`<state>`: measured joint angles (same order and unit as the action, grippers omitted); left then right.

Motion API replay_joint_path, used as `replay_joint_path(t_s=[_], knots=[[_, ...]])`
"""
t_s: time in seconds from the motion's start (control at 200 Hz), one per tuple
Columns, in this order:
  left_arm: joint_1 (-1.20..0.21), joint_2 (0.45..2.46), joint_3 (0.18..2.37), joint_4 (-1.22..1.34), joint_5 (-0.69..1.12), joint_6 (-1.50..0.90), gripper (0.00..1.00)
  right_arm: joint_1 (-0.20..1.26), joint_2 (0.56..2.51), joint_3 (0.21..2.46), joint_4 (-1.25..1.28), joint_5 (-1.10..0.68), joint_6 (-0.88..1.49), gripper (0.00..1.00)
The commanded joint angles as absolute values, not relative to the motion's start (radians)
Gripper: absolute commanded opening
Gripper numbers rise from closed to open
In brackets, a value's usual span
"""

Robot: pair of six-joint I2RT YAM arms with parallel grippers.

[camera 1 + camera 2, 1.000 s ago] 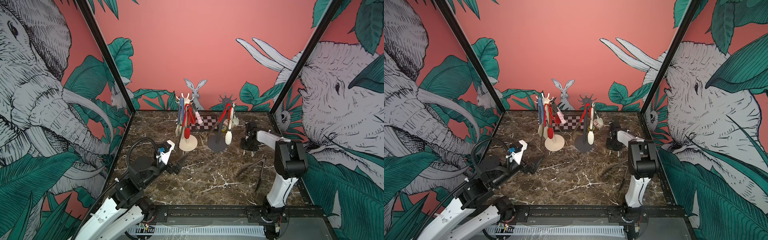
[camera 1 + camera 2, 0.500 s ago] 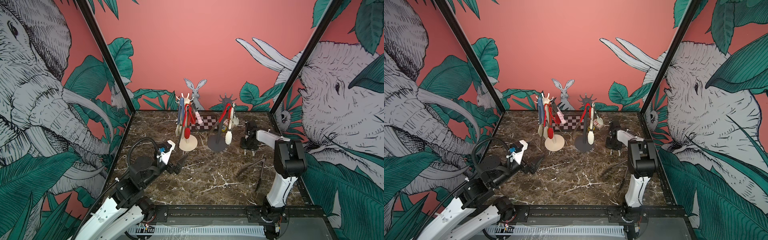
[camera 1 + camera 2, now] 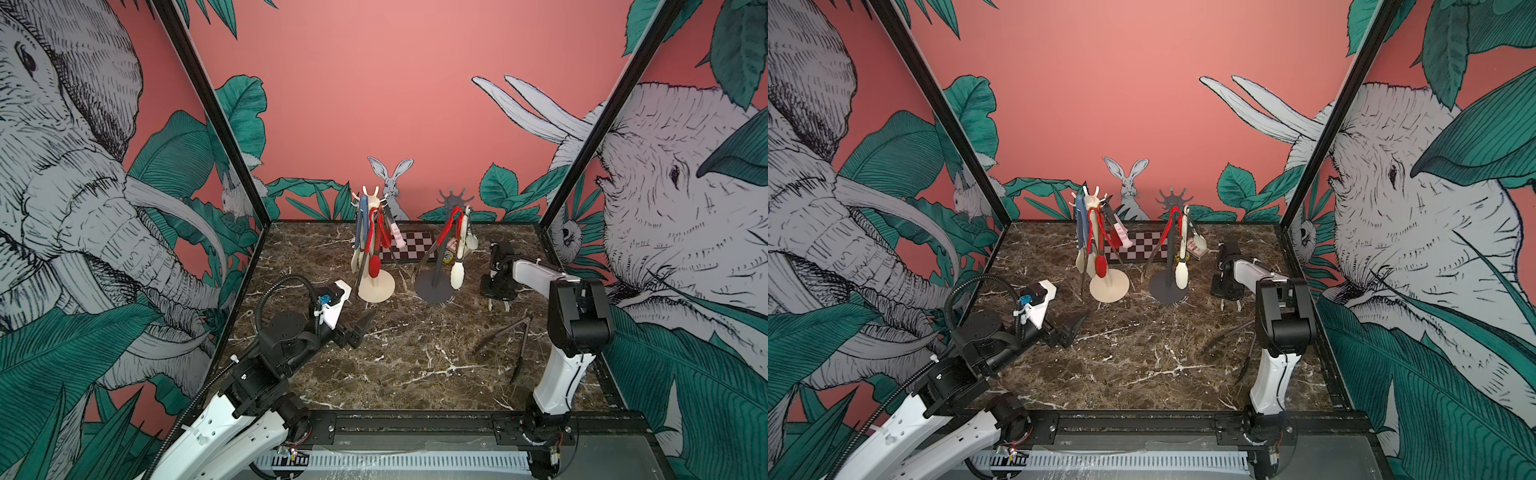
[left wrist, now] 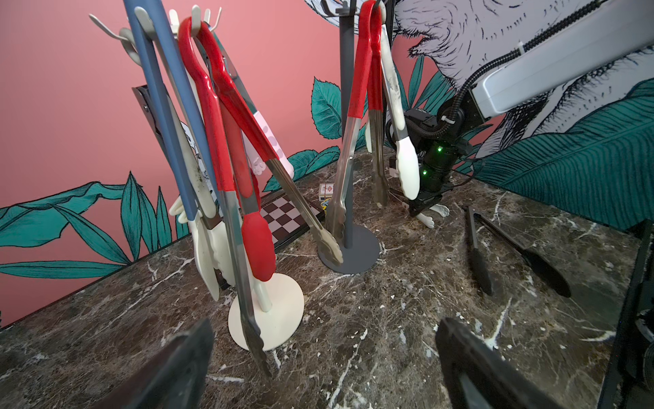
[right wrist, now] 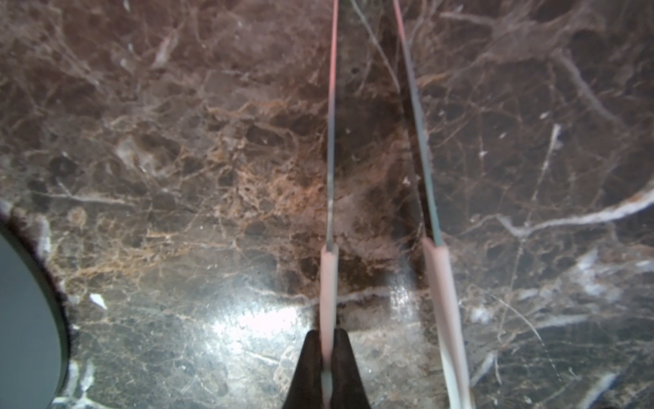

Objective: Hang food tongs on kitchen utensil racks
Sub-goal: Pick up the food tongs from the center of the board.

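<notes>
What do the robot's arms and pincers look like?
The left arm and right arm have smooth white shells with chunky black joints. A ribbed black cable loops over the left one, beside a little blue plug. The left pincer and right pincer each have two black, pointy wedge fingers. Tiny green lights glow near the right wrist.

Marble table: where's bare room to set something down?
Bare: front middle, between left gripper and black tongs; far-left strip beside cream rack. Crowded: the back, around grey rack, checkered board, and right gripper pinching cream-tipped tongs.
</notes>
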<state>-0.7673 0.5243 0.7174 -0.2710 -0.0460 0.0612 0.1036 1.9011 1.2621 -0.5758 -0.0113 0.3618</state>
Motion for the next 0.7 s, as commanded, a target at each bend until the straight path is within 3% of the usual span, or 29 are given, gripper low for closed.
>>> replay_joint_path(t_s=[0.0,0.69], knots=[[-0.767,0.519,0.726,-0.26,-0.047,0.082,0.99,0.102,1.857,1.25,-0.578,0.0,0.338,0.0],[-0.767,0.485,0.706,-0.266,-0.048,0.081,0.99,0.101,1.708,1.221,-0.531,-0.037,0.233,0.0]])
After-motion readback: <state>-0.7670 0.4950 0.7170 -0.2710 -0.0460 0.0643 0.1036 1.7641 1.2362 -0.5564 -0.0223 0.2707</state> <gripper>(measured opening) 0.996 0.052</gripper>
